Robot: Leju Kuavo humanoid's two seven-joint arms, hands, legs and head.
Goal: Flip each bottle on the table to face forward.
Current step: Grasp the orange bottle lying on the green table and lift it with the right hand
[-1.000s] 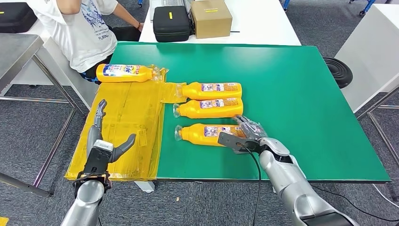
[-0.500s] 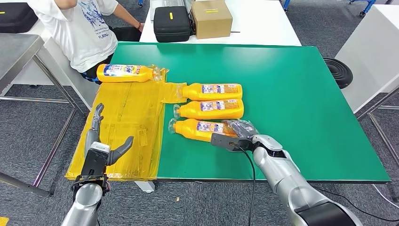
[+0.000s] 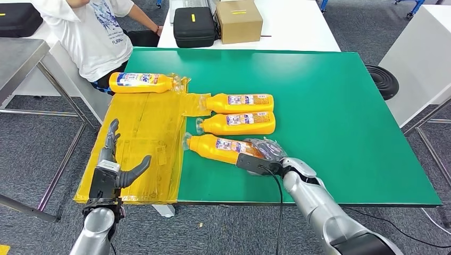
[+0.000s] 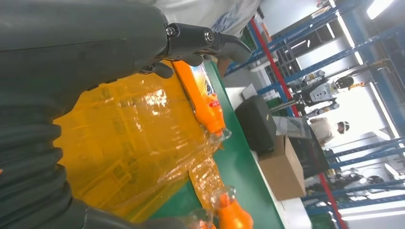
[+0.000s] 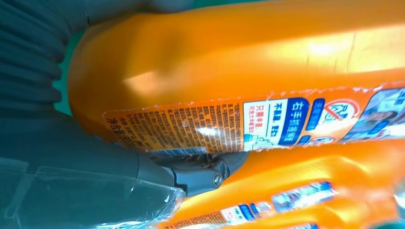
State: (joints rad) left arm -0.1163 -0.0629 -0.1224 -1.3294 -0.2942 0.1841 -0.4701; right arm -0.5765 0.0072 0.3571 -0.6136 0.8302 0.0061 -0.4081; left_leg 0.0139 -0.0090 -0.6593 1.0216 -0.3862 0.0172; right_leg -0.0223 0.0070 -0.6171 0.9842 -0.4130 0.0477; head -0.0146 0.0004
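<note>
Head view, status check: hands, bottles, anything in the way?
Right hand grips the nearest orange plastic bottle at its base, bottle tilted off the row. Left hand open over the yellow plastic sheet. Nothing in the way.

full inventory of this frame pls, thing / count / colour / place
Bottles: 4, orange, lying flat; three in a row mid-table, the nearest bottle skewed, under the right hand; one bottle apart at the far left on the film.
Plastic film: 1, yellow, covering the table's left part.
Table: 1, green top.
Case: 1, black, on the white table behind.
Cardboard box: 1, brown, beside the case.
Round object: 1, black, off the table's right edge.
Person: 1, white shirt, far left.
Left hand: open, over the film's near edge.
Right hand: gripping the nearest bottle's base.
</note>
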